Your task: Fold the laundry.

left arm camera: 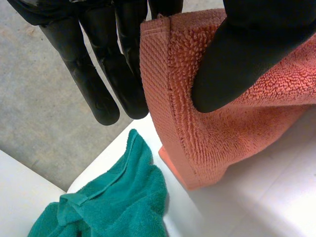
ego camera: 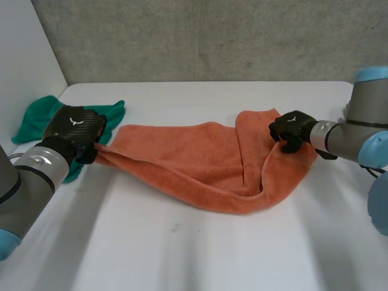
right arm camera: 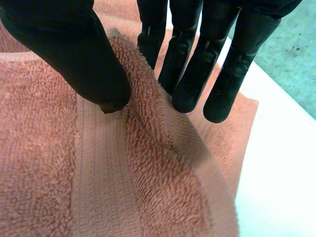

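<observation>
Left hand is pinching a corner of the towel between thumb and fingers, by the left edge of the table. Right hand is pinching its folded right end. Green cloth is lying at the far left corner.

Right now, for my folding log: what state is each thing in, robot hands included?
orange towel: unfolded mostly, right end doubled over, held at both ends.
green cloth: crumpled by the table's left edge, not held.
left robot hand: shut, pinching the towel's left corner.
right robot hand: shut, pinching a ridge of towel at its right end.
</observation>
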Robot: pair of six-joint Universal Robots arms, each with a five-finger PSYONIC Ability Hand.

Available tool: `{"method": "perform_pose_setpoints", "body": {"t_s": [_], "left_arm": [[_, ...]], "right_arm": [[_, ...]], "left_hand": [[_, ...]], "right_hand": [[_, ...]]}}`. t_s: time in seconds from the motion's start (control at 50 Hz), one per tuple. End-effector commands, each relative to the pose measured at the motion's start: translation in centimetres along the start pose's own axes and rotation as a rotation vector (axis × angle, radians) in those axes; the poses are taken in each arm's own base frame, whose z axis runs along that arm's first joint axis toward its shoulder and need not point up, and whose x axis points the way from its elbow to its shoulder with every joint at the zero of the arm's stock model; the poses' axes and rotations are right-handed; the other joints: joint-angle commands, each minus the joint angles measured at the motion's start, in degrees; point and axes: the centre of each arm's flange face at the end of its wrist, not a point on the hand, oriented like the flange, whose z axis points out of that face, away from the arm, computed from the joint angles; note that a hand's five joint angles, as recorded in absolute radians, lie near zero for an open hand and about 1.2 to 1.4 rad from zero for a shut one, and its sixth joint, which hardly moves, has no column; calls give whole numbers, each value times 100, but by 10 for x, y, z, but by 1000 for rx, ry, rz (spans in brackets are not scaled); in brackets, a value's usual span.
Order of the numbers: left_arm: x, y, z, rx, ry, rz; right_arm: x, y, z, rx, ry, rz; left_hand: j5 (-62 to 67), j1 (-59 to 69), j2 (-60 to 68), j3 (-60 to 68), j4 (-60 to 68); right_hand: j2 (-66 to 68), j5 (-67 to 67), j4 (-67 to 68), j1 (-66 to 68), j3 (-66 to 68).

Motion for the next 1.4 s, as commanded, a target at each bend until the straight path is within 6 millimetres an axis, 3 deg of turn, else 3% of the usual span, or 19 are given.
{"method": "perform_pose_setpoints", "body": {"t_s": [0.02, 0.06, 0.16, 0.22, 0.34, 0.38, 0.44, 0.52, 0.66, 0.78, 0.88, 0.98, 1.06, 1.08, 1.14, 1.16, 1.24, 1.34, 1.4], "left_arm": [[-4, -3, -3, 6, -14, -1], [-8, -10, -8, 22, -28, 1], [-21, -14, -24, 31, -74, -7], [-33, -18, -38, 39, -123, -12], [-51, -47, -78, 125, -168, -20], [-58, -55, -85, 157, -189, -25], [-61, -59, -88, 177, -189, -30], [-60, -56, -85, 181, -154, -34], [-45, -5, -43, -24, -31, -104], [-30, 43, 5, -198, 59, -153], [-30, 58, 44, -241, 31, -143], [-35, 21, 79, -91, -29, -100], [-56, -32, 102, 160, -136, -69], [-67, -57, 107, 283, -189, -70], [-87, -91, 112, 465, -274, -90], [-102, -113, 110, 579, -335, -113], [-130, -154, 100, 787, -443, -186], [-140, -158, 101, 816, -466, -246], [-129, -138, 107, 752, -422, -264]], "right_arm": [[3, -35, -48, -49, -33, 15], [4, -37, -69, -93, -51, 38], [31, -23, -127, -193, 2, 35], [35, -29, -176, -223, 61, -1], [32, -42, -225, -192, 153, 4], [32, -54, -242, -131, 210, 3], [30, -57, -252, -82, 240, 3], [21, -50, -250, -81, 226, 3], [11, -26, -231, -139, 193, -5], [-4, -4, -172, -282, 147, -82], [9, -5, -135, -284, 248, -150], [37, -32, -103, -97, 402, -155], [60, -89, -101, 162, 543, -128], [69, -113, -105, 279, 599, -123], [91, -161, -122, 519, 719, -121], [97, -171, -128, 573, 752, -120], [115, -205, -151, 766, 887, -122], [118, -214, -160, 809, 932, -125], [111, -198, -145, 738, 868, -109]], "left_hand": [[1377, 1493, 1141, 1169, 1113], [1377, 1493, 1141, 1169, 1113], [1377, 1493, 1141, 1169, 1113], [1377, 1493, 1141, 1169, 1113], [1377, 1493, 1141, 1169, 1113], [1377, 1493, 1141, 1169, 1113], [1377, 1493, 1141, 1169, 1113], [1377, 1493, 1141, 1169, 1113], [1377, 1493, 1141, 1169, 1113], [1377, 1493, 1141, 1169, 1113], [1377, 1493, 1141, 1169, 1113], [1377, 1493, 1141, 1169, 1113], [1377, 1493, 1141, 1169, 1113], [1377, 1493, 1141, 1169, 1113], [1377, 1493, 1141, 1169, 1113], [1377, 1493, 1141, 1169, 1113], [1377, 1493, 1141, 1169, 1113], [1377, 1493, 1141, 1169, 1113], [1377, 1493, 1141, 1169, 1113]], "right_hand": [[1314, 1407, 1186, 2454, 1226], [1314, 1407, 1186, 2454, 1226], [1314, 1407, 1186, 2454, 1226], [1314, 1407, 1186, 2454, 1226], [1314, 1407, 1186, 2454, 1226], [1314, 1407, 1186, 2454, 1226], [1314, 1407, 1186, 2454, 1226], [1314, 1407, 1186, 2454, 1226], [1314, 1407, 1186, 2454, 1226], [1314, 1407, 1186, 2454, 1226], [1314, 1407, 1186, 2454, 1226], [1314, 1407, 1186, 2454, 1226], [1314, 1407, 1186, 2454, 1226], [1314, 1407, 1186, 2454, 1226], [1314, 1407, 1186, 2454, 1226], [1314, 1407, 1186, 2454, 1226], [1314, 1407, 1186, 2454, 1226], [1314, 1407, 1186, 2454, 1226], [1314, 1407, 1186, 2454, 1226]]}}
